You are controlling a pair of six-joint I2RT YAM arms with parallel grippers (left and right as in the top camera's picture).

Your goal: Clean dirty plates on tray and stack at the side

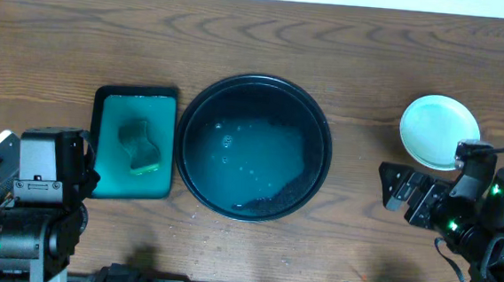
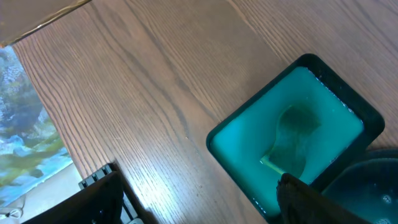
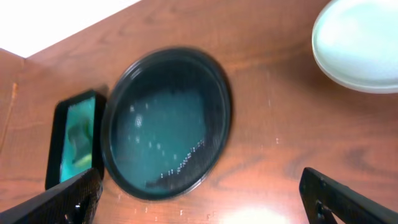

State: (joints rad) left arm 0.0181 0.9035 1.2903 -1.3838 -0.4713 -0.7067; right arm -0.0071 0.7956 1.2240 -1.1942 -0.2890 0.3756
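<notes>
Plates (image 1: 439, 132) lie at the right side of the table (image 1: 259, 44) in the overhead view, showing as one pale mint round outline, flat, hollow side up. Whether more than one is stacked there I cannot tell. Being round, the outline has no long axis. One large black tray (image 1: 326, 153) lies flat in the middle, well apart from the plates, with teal water and bubbles in it. Just beside its left rim is one small green tray (image 1: 137, 90), long axis running away from the robot, with one sponge (image 1: 139, 145) on it. The left gripper (image 1: 87, 181) is at that green tray's near left edge. The right gripper (image 1: 399, 194) is between the black tray and the plates, nearer the robot, and the right arm's own body covers the plates' near right rim.

In the left wrist view, the green tray (image 2: 249, 149) and sponge (image 2: 295, 134) lie ahead to the right, with a bit of the black tray (image 2: 373, 180) at the corner. The two fingers (image 2: 102, 199) are spread wide with bare wood between them, released.

The right wrist view is blurred. The black tray (image 3: 227, 118) is centred, the green tray (image 3: 74, 143) left of it and the plates (image 3: 360, 43) at the upper right. The jaws are wide apart, grasping nothing
</notes>
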